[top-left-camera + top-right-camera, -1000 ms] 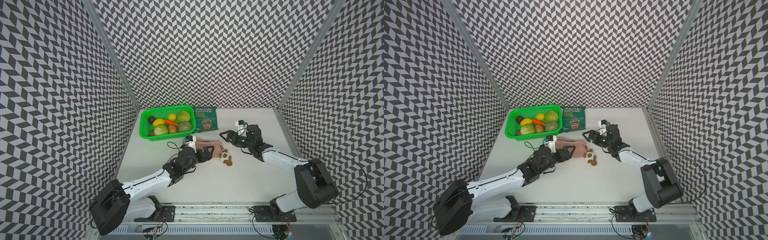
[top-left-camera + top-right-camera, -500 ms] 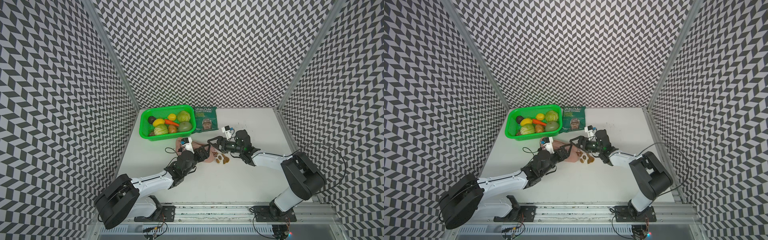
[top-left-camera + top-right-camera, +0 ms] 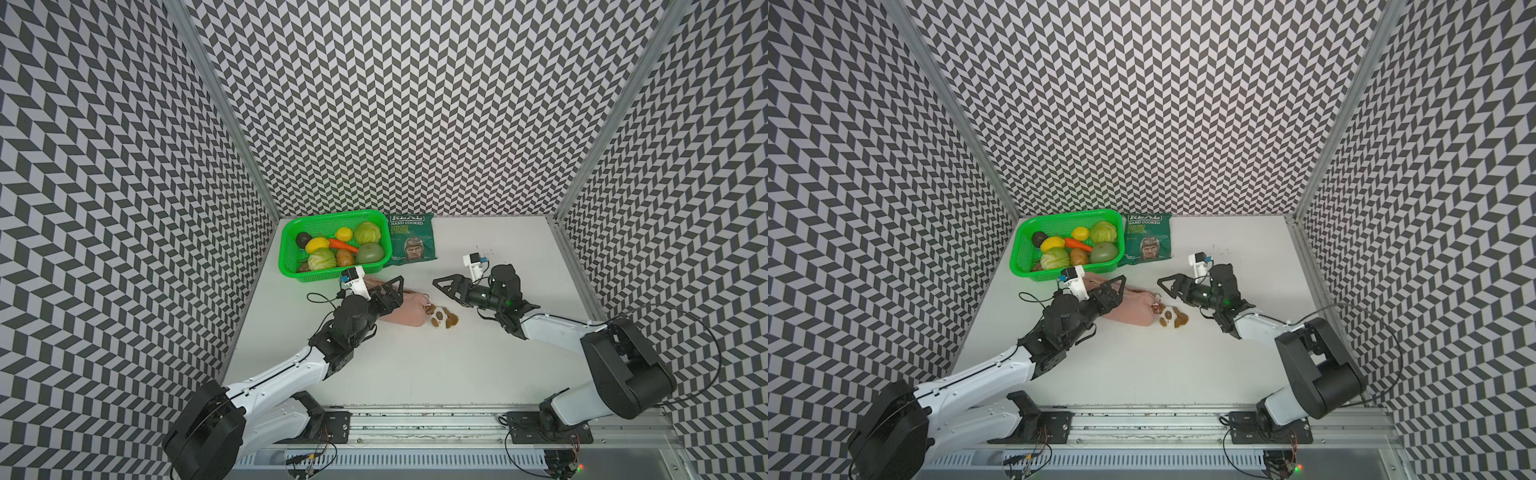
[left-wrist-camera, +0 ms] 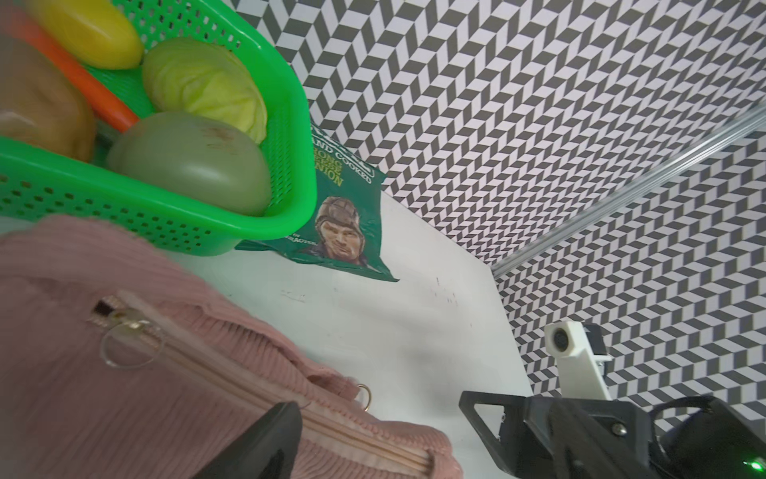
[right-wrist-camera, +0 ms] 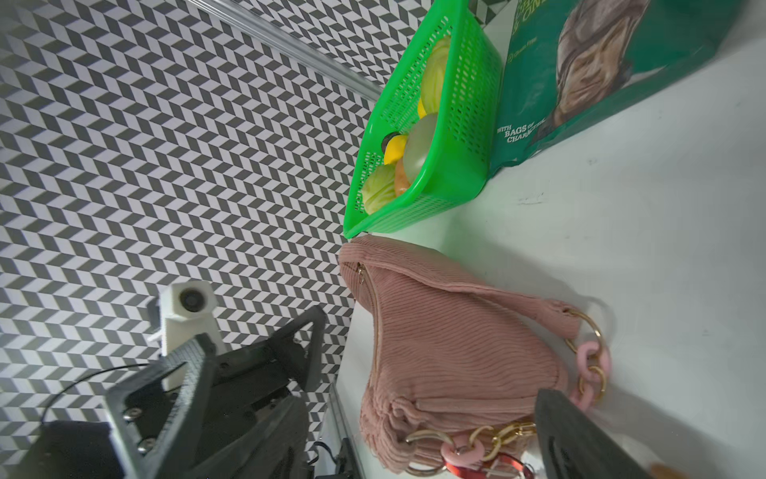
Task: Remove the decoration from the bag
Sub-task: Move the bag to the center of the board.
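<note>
Hanging over the bag (image 3: 409, 311), left pincer (image 3: 392, 296) gapes; right pincer (image 3: 448, 292), also agape, hangs near the decoration (image 3: 441, 318); table (image 3: 415, 374) open frontward.

We look into a three-sided booth: a back wall (image 3: 415, 104), a left wall (image 3: 104, 208) and a right wall (image 3: 685, 208), all covered in a black-and-white chevron pattern. Bare aluminium posts (image 3: 224, 112) mark the rear corners. We see a flat white tabletop (image 3: 415, 374), with a few small dark marks (image 3: 490, 250) toward the far right, and a metal rail (image 3: 415, 420) along its near edge. The light is even and the shadows soft.
</note>
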Controlling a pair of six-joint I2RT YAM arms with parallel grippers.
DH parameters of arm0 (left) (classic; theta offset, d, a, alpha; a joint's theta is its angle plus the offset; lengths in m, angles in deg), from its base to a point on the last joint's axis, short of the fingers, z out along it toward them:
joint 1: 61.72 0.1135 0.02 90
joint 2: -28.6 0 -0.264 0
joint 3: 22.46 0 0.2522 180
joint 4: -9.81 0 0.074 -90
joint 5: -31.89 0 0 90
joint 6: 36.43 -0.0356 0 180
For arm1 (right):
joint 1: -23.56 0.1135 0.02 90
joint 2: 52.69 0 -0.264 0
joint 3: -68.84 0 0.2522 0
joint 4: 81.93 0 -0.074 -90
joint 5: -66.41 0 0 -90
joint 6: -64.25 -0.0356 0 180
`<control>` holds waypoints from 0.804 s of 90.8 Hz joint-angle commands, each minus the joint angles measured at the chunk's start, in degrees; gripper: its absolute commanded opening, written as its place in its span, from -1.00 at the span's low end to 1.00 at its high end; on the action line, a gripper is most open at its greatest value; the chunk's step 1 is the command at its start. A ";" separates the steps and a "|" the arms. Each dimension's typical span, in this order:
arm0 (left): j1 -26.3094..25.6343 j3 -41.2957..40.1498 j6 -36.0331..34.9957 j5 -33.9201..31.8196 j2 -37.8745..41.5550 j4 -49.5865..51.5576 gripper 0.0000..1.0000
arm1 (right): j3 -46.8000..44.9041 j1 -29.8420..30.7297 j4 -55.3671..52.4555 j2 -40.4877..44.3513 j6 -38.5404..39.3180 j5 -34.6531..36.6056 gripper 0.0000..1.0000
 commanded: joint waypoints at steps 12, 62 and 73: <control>-1.86 3.90 1.77 9.01 -1.87 5.81 1.00 | -5.88 0.19 3.50 3.62 10.62 -0.86 0.68; -3.74 4.54 11.94 10.48 -5.28 4.91 1.00 | -8.28 4.87 5.35 1.77 16.66 0.42 0.21; -3.76 4.81 12.54 10.05 -4.94 5.17 1.00 | -7.63 6.47 3.39 1.09 19.66 4.42 0.18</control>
